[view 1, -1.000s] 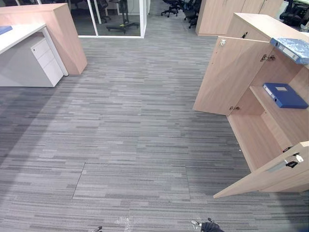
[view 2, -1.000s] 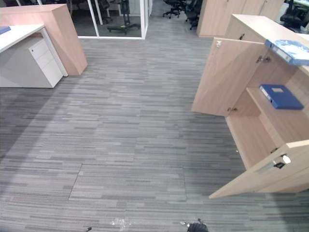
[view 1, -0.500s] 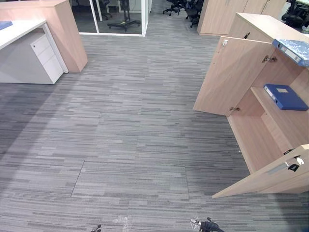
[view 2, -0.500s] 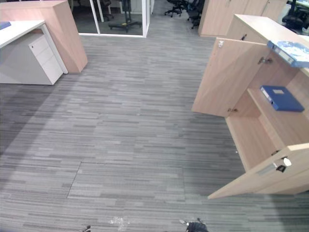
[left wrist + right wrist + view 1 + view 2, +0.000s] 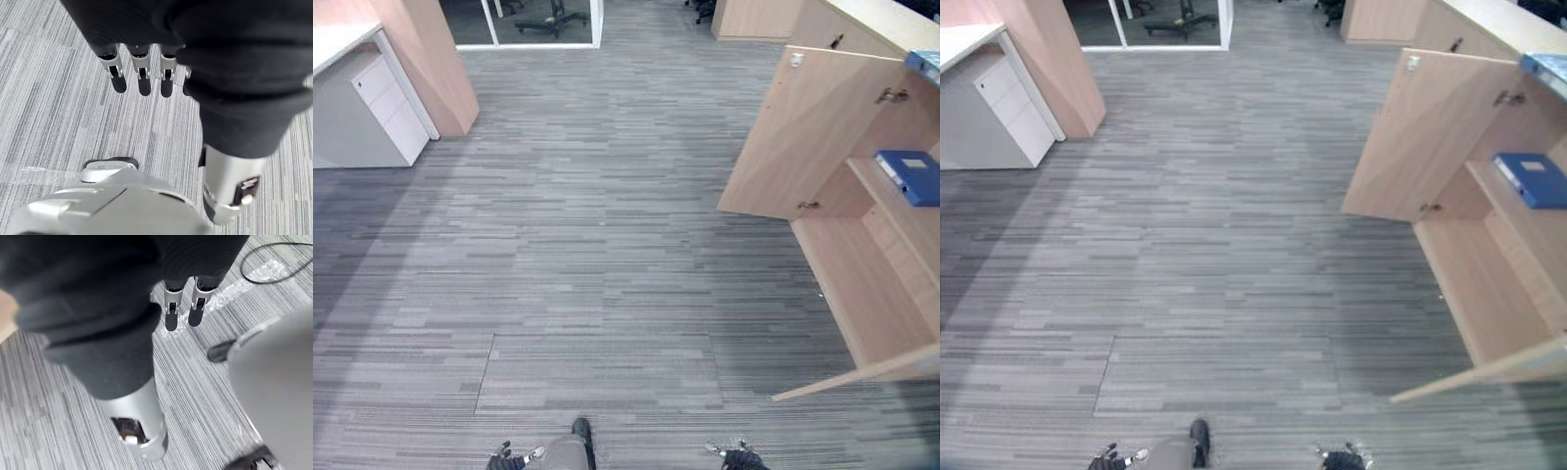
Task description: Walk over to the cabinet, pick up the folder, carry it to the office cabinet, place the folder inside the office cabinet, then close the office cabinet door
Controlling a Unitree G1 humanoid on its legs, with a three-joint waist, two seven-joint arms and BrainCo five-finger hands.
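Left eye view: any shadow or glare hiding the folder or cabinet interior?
Left eye view: no glare; blue folder on the cabinet shelf evenly lit; carpet is darker beside the desk. Right wrist view: a glossy floor patch glints.

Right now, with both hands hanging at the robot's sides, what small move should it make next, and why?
Probably a step forward with a turn to the right, toward the open cabinet. The blue folder lies inside it, well out of reach at the right edge of the head views. The left hand and right hand hang open over the carpet, holding nothing.
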